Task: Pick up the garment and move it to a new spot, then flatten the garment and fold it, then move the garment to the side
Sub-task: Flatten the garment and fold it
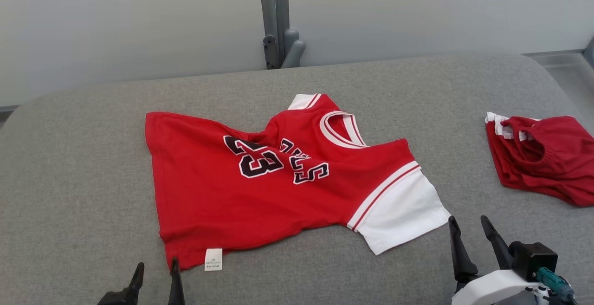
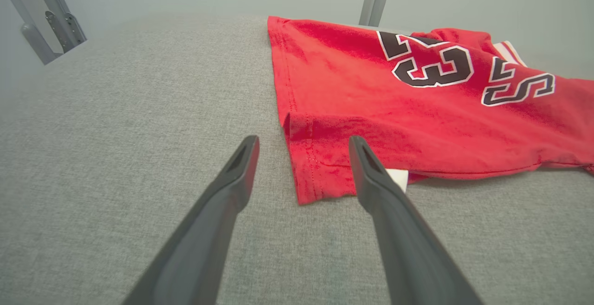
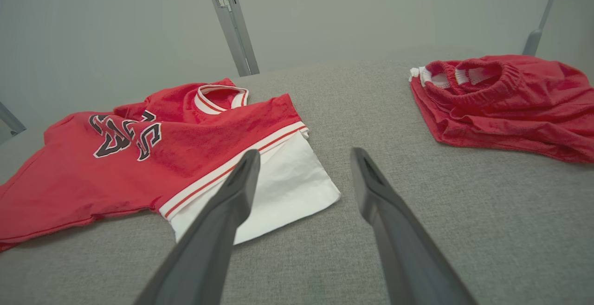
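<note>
The garment, a red jersey with a black number and white sleeves, is spread front-up near the middle of the grey padded table, with its hem towards the robot's left and its collar towards the right. It is not yet flat: the cloth is bunched into a ridge by the number, and the far sleeve is partly tucked under. It is judged to be light, soft and limp, so sagging and creasing are to be expected when it is lifted. A pinch through both layers at an edge is likely to hold better than one on the open middle. Two holds are suggested: the near hem corner, beside the white label, and the near white sleeve or its striped seam. The knit looks slightly rough, so little slipping is expected.

The left claw is held wide open and empty, its fingers standing either side of that hem corner without closing on it. The right claw is likewise wide open and empty, just beside the outer corner of the white sleeve. A second red garment, crumpled, with an elastic waistband, lies well apart at the right edge of the table. A grey post rises behind the table.
</note>
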You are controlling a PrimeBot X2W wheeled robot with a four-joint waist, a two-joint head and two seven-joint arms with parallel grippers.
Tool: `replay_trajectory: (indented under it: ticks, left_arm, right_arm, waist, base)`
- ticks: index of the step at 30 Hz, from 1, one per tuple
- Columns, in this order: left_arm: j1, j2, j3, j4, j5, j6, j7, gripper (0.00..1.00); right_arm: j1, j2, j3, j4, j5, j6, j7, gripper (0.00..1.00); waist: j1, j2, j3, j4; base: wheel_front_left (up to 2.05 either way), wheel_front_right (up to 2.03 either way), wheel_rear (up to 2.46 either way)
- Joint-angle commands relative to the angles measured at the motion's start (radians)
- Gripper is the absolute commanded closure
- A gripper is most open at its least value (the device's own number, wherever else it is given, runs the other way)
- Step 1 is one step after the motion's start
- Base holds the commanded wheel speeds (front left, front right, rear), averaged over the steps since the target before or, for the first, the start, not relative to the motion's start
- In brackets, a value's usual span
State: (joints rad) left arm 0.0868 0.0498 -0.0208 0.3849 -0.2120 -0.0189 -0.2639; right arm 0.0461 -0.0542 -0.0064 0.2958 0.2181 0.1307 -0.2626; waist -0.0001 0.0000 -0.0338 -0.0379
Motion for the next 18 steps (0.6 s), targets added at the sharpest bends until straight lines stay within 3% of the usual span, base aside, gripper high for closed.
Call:
replay_trajectory:
  ticks: [1,4,12,18]
  left_arm:
    - [-0.023,0.002,-0.007,0.007,-0.012,-0.006,0.0,0.0]
    - [-0.043,0.002,-0.023,0.034,-0.042,-0.025,0.0,0.0]
    - [-0.123,0.002,-0.032,0.098,-0.088,-0.01,0.0,0.0]
    - [-0.175,0.003,-0.029,0.166,-0.118,-0.022,0.0,0.0]
  right_arm:
    - [-0.014,-0.004,0.001,0.006,-0.002,0.0,-0.003,0.0]
    - [-0.024,-0.008,0.01,0.019,0.002,0.0,-0.002,0.0]
    - [-0.085,-0.017,0.025,0.046,0.016,0.0,-0.003,0.0]
    - [-0.113,-0.019,0.013,0.061,0.007,0.0,-0.003,0.0]
  waist:
    - [0.0001,0.0,0.021,-0.006]
    - [0.0001,0.0,0.043,-0.012]
    - [0.0001,0.0,0.147,-0.029]
    - [0.0001,0.0,0.184,-0.031]
  base:
    - [0.0,0.0,0.0]
    - [0.0,0.0,0.0]
    - [0.0,0.0,0.0]
    - [0.0,0.0,0.0]
